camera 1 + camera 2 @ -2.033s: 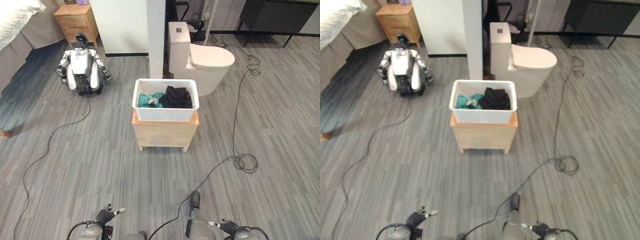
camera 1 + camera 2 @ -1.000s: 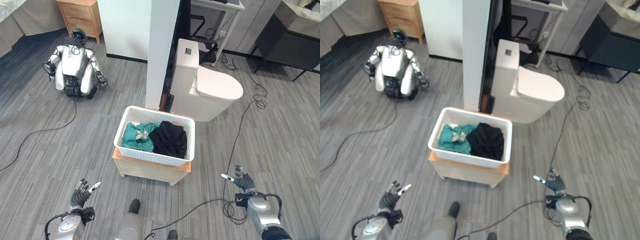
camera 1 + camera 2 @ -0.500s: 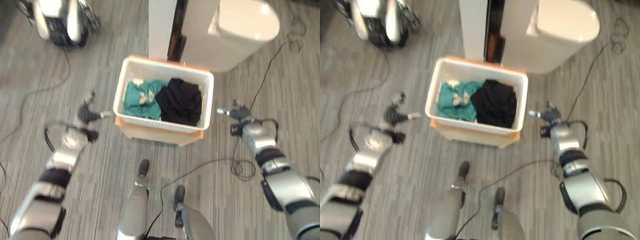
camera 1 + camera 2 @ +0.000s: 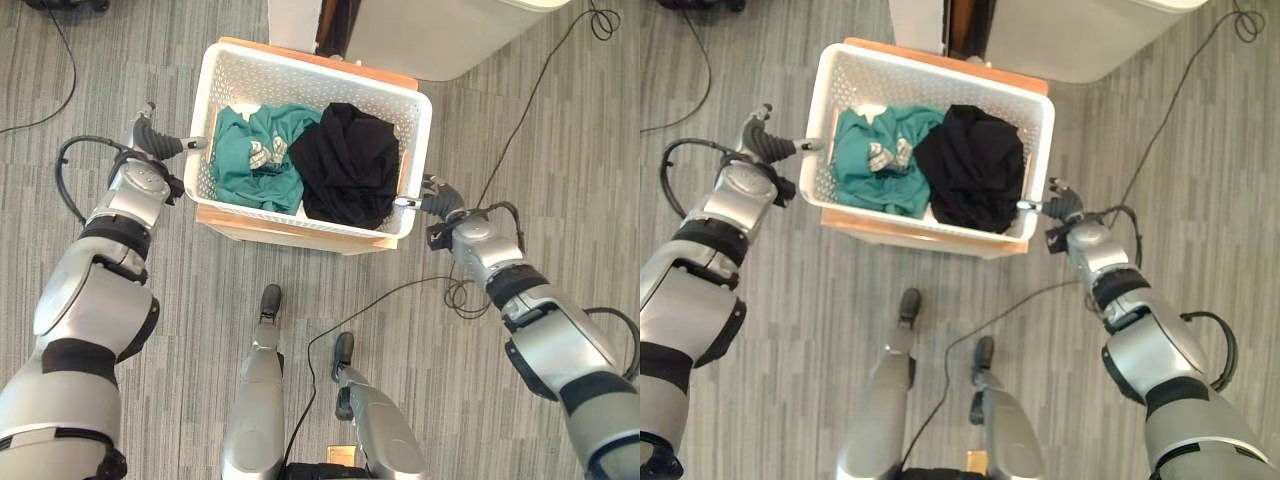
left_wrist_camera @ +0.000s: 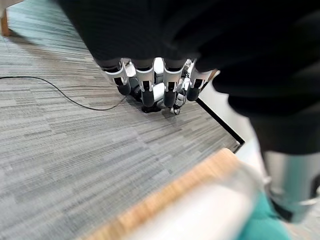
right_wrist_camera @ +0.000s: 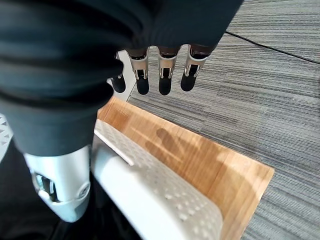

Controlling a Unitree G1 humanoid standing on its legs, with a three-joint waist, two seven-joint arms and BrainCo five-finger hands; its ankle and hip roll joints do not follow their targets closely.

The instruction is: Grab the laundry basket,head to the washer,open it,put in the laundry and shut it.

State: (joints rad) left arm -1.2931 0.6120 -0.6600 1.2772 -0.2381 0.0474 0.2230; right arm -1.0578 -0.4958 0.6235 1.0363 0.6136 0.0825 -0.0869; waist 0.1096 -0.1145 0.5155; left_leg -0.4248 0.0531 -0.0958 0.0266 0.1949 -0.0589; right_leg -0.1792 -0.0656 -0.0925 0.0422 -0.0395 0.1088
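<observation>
Basket (image 4: 412, 110): on the wooden stand (image 4: 292, 231), between both hands.
Left hand (image 4: 150, 147): fingers straight, thumb seemingly at the rim.
Right hand (image 4: 442, 203): spread, by the other end.
Contents: green garment (image 4: 252, 155), black garment (image 4: 348, 165).

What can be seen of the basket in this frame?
The basket is white perforated plastic, rectangular with a thick rolled rim, standing upright on a low wooden stand. It holds a green garment and a black garment side by side. The left hand and right hand, fingers straight, are at its two short ends by the rim.
</observation>
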